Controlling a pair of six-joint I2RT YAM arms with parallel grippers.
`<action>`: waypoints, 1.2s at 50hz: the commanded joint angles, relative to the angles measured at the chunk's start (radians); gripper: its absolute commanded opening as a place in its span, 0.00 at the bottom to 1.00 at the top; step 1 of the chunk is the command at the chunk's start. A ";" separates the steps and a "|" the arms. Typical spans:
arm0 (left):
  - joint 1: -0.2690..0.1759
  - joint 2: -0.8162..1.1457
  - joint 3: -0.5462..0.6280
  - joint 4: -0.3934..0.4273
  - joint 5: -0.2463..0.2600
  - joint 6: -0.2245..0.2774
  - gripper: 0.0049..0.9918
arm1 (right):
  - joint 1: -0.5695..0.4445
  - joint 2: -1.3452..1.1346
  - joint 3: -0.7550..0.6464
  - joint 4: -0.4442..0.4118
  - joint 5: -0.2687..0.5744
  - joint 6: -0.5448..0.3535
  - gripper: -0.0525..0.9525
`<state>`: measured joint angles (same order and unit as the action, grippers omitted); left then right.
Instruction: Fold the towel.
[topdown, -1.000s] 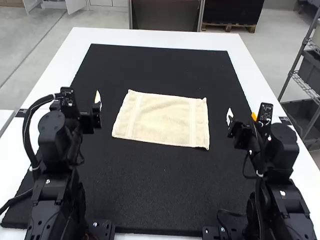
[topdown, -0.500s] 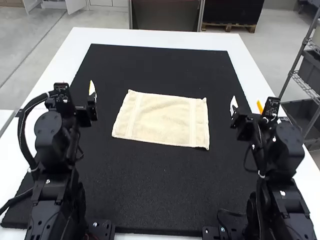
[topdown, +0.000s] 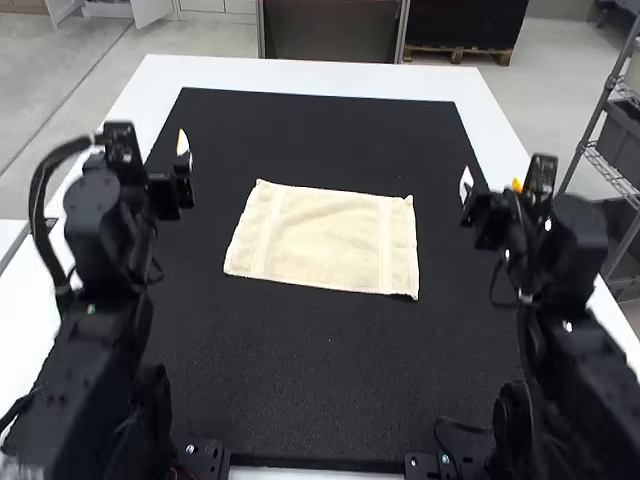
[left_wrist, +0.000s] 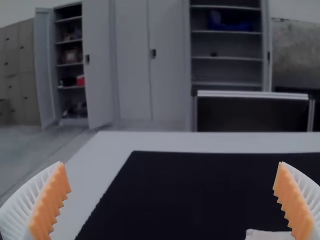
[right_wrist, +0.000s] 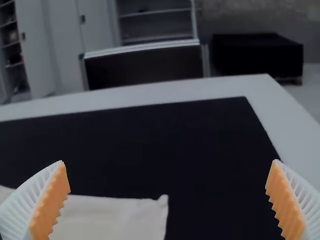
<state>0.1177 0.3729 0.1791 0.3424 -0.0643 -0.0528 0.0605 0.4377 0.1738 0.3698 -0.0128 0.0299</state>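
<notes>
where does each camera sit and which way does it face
High view: above and behind the left arm and right arm, both showing; faces forward and down at the towel.
Left wrist view: on its wrist, facing forward across the mat; its fingers show.
Right wrist view: on its wrist, facing the mat likewise; its fingers show.
Both wrist views share towel and mat.

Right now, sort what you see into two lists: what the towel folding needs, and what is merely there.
For the folding:
- Towel, lying flat
- Left tool, open
- Right tool, open

Merely there:
- Black mat, beneath the cloth
- White table, supporting everything
</notes>
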 joint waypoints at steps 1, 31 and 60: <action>0.002 0.146 0.074 0.007 -0.009 0.001 0.97 | -0.010 0.090 0.067 0.034 0.063 0.010 0.96; 0.008 0.448 0.189 0.018 -0.022 -0.015 0.97 | -0.005 0.070 -0.017 0.230 0.031 -0.232 0.95; 0.010 0.540 0.200 0.047 0.026 -0.127 0.93 | -0.016 0.477 0.193 0.190 -0.125 -0.145 0.95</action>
<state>0.1177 0.9115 0.3473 0.3756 -0.0597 -0.2096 0.0563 0.8085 0.3073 0.5674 -0.0608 -0.1642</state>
